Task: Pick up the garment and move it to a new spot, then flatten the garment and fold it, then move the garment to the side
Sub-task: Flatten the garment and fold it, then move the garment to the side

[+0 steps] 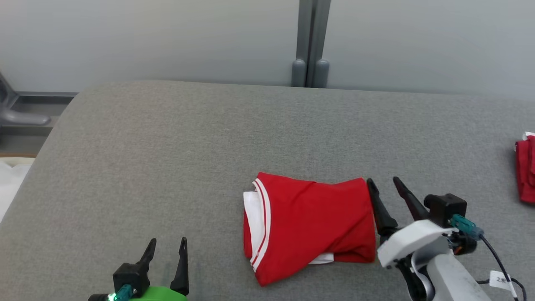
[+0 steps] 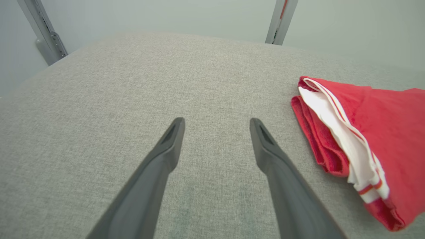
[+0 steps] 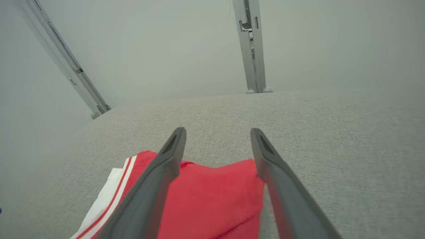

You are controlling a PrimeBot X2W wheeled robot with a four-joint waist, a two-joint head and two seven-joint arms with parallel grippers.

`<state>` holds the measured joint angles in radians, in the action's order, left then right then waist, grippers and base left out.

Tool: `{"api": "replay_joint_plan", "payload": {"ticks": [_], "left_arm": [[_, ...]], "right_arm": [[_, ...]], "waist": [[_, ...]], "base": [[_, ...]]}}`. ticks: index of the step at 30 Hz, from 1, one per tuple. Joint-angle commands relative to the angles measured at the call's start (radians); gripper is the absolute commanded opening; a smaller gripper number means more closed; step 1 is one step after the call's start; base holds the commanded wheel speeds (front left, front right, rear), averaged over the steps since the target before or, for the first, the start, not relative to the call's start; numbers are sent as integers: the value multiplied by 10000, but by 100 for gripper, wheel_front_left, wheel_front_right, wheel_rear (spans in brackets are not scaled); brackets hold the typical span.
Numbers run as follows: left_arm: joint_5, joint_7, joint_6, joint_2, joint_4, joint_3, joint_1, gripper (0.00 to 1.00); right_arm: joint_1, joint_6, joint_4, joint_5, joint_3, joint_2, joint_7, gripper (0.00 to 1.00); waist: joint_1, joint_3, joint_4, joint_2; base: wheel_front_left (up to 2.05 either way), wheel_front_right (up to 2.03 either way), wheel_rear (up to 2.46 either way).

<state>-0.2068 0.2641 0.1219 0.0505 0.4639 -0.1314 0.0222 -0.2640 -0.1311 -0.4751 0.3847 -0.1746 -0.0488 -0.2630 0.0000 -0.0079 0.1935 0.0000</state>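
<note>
**Folded red garment on a grey table, both my grippers released**

I look down on a grey cloth-covered table (image 1: 167, 138). A red garment (image 1: 311, 225) with white trim lies folded into a rough rectangle on the near part of the table, a little to my right of the middle. Its white-striped edge faces my left, and some white cloth peeks out there and along the near side.

My right gripper (image 1: 383, 179) sits just beside the garment's right edge. Its two dark fingers are spread apart and grasp nothing. I cannot tell whether the nearer finger touches the cloth.

My left gripper (image 1: 168, 240) hangs over bare table, well apart from the garment, with its fingers spread and empty.

Another red cloth (image 1: 526, 171) lies at the table's far right. A grey post (image 1: 310, 42) stands against the pale wall behind.
</note>
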Motion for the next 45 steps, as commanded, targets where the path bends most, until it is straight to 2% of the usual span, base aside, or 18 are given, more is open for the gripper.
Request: {"api": "replay_joint_plan", "payload": {"ticks": [1,5,12,24,33,42,45], "left_arm": [[128,-5,-56,22,-65,50,184,100],[345,-6,-68,24,-327,266,-32,100],[547,-5,-86,25,-633,509,-601,100],[387,-5,-70,25,-1175,202,-1201,100],[335,-5,5,25,-1094,-71,-1016,100],[259,-5,60,25,-974,-294,-766,100],[243,-6,81,25,-996,-284,-643,100]], "right_arm": [[302,11,77,-367,336,-39,-17,100],[858,11,172,-1132,1185,-40,-17,100],[1706,11,65,-1855,1857,-38,-16,100],[2588,11,-64,-2085,2223,-41,-17,100],[1992,11,-246,-1798,1257,-51,-17,100],[930,11,-742,-1183,0,-43,-16,100],[737,11,-828,-996,-140,-47,-17,100]], "waist": [[0,-64,-464,0],[0,-75,-951,0],[0,-182,-1570,0],[0,-322,-1618,0],[0,-141,-1227,0],[0,179,-543,0],[0,318,-291,0]], "base": [[0,0,0],[0,0,0],[0,0,0],[0,0,0],[0,0,0],[0,0,0],[0,0,0]]}}
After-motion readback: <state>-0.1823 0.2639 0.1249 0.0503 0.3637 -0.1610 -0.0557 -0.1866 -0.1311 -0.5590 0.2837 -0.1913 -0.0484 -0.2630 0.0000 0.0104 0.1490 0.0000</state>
